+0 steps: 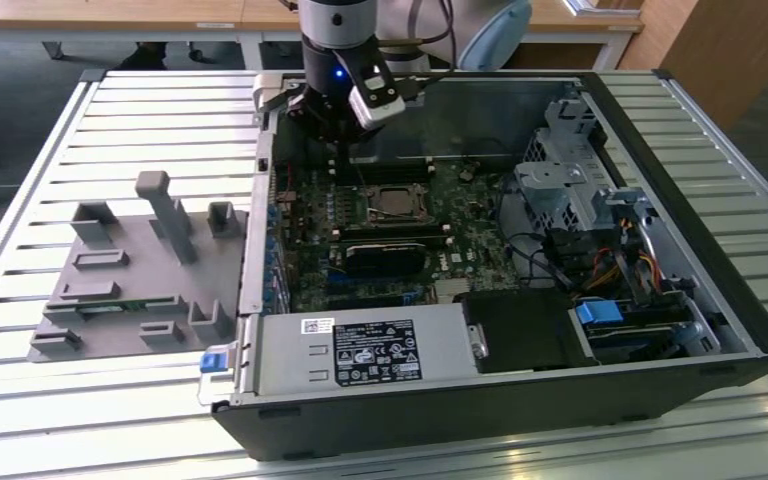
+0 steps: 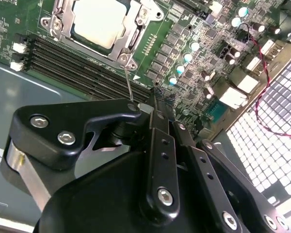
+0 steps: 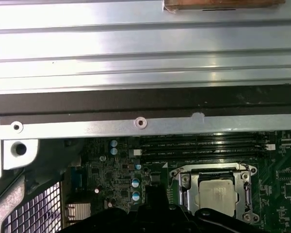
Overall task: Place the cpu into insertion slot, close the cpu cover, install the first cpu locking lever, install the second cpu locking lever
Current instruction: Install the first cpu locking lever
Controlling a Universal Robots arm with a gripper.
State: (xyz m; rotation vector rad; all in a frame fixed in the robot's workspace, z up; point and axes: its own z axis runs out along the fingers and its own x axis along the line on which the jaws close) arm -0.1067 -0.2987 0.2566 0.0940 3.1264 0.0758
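silver-grey square cpu [image 2: 98, 22] already sits under the closed thin silver metal cover frame [image 2: 134, 30], black gripper [image 2: 138, 106] looks pinched on a thin wire locking lever [image 2: 129, 82], so both levers seem left to do

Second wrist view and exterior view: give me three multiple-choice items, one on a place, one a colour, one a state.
1. Where does the small square silver-topped cpu lie? A on the power supply; B in the black insertion slot on the green motherboard; C in a drive bay.
2. What colour is the moulded plastic fixture at the exterior view's left of the black computer case? A red; B yellow; C grey.
3. How does the thin silver metal cpu cover stand? A down flat around the cpu; B upright, open; C taken off.
Answers: B, its plate sits framed in the slot; C, plainly grey; A, its frame lies around the plate in both wrist views.
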